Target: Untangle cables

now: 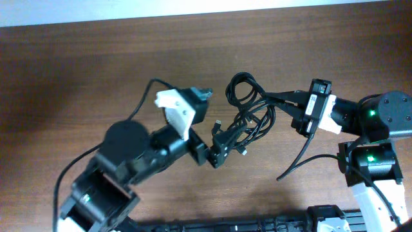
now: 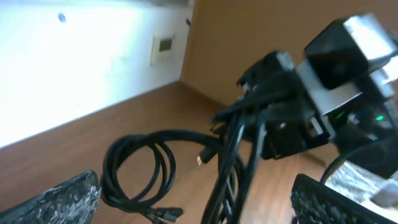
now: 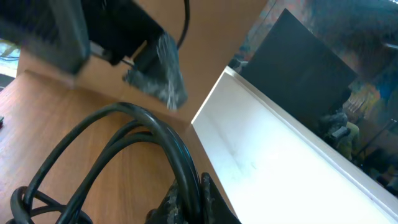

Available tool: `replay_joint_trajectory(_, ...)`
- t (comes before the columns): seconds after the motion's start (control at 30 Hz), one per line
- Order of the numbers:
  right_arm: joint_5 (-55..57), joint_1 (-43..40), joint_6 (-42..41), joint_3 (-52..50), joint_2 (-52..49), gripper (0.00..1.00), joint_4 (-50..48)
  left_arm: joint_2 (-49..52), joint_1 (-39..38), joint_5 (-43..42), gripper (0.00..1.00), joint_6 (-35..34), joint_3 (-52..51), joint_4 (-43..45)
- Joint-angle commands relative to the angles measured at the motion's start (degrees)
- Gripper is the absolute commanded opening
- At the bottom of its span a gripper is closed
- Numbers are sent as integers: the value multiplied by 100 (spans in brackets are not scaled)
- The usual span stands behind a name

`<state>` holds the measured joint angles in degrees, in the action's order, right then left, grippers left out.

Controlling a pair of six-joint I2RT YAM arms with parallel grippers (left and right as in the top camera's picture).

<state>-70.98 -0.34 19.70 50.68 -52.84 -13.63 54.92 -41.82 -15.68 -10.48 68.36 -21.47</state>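
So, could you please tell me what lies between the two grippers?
The cables span the gap from the left gripper to the right gripper; the overhead view shows this.

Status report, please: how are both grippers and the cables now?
Left gripper open, astride the cables. Right gripper shut on the cables. One tangled bundle between the arms. No obstruction seen.

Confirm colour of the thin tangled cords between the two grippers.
Black; the thin flexible cables show best in the overhead view.
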Motion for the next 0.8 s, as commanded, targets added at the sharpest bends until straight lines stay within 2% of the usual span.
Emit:
replay_joint_trajectory(0.0,-208,-9,-66,140,26,4,-85,579,-7,-186,99,138,7,-15)
replay_joint_trajectory(0.17,-315,-9,-63,140,31,4,-83,1054,-9,-490,100,142,7,46)
replay_joint_trajectory(0.2,-450,-9,-63,140,31,4,-81,1108,-9,-442,89,164,7,87)
replay_joint_trajectory(0.3,-553,-9,-66,140,28,4,-76,1145,-9,-428,0,162,7,302)
replay_joint_trajectory(0.4,-551,-9,-66,140,24,4,-74,1137,-9,-452,0,162,7,603)
replay_joint_trajectory(0.43,-551,-9,-72,140,24,14,-70,1126,-9,-450,0,162,7,649)
replay_joint_trajectory(0.47,-507,-11,-190,140,24,34,-74,1115,-9,-448,0,177,7,695)
replay_joint_trajectory(0.5,-404,-15,-313,140,24,68,-70,1104,-9,-448,0,315,7,748)
replay_joint_trajectory(0.57,55,-151,-699,140,24,89,-4,1012,-4,-343,0,726,7,774)
replay_joint_trajectory(0.67,295,-623,-1392,140,24,98,-15,831,-4,-157,0,1847,7,750)
replay_joint_trajectory(0.7,295,-1088,-2085,140,24,98,-15,802,-4,76,0,2413,7,754)
replay_joint_trajectory(0.77,291,-1443,-2660,140,24,99,-15,800,-4,114,0,2914,7,758)
